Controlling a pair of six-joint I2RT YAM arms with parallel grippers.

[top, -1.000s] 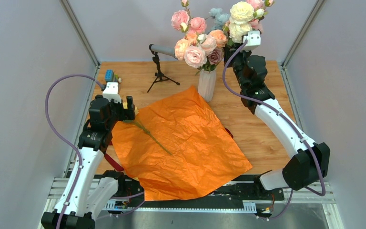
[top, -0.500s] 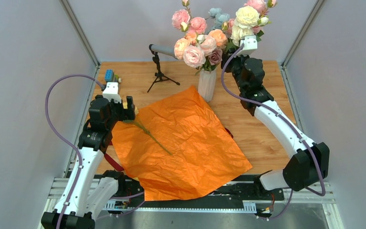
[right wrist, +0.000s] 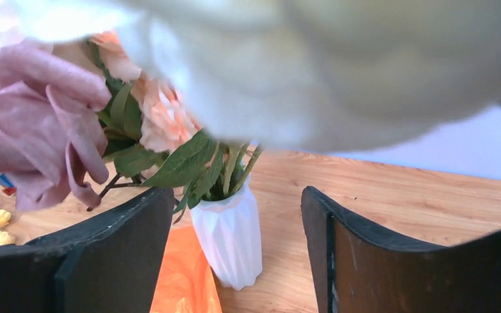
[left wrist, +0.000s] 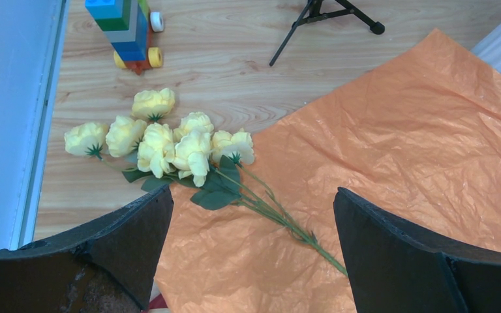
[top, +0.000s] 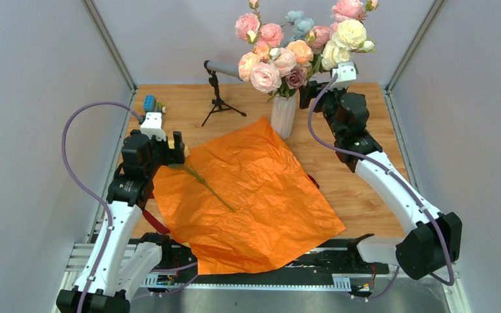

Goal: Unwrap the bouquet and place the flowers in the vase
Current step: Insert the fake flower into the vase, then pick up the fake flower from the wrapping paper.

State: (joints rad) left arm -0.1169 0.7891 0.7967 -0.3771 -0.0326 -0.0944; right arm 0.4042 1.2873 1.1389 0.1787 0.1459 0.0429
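Standing toward the far side of the table [top: 339, 189], just beyond the far corner of the paper, the vase [top: 283, 116] is holding most of the flowers [top: 277, 55]: pink, peach, cream and pale blue roses are crowding above its rim. The right pincer [top: 308, 96] is hanging just to the right of the vase, up among the stems and under the cream blooms. In the right wrist view its fingers [right wrist: 104, 254] are standing well apart with nothing between them, and the vase is showing through the gap farther off. The orange paper [top: 254, 195] is lying unfolded and flat, crinkled, in the middle of the table. One yellow spray [left wrist: 182, 147] is lying across the paper's left edge, its heads on the bare wood and its stem on the sheet. The left pincer [left wrist: 253, 194] is hovering above that spray, spread fully wide and gripping nothing. A microphone stand [top: 217, 98] is sitting left of the vase, and a toy block car [left wrist: 129, 32] is resting near the far left corner.
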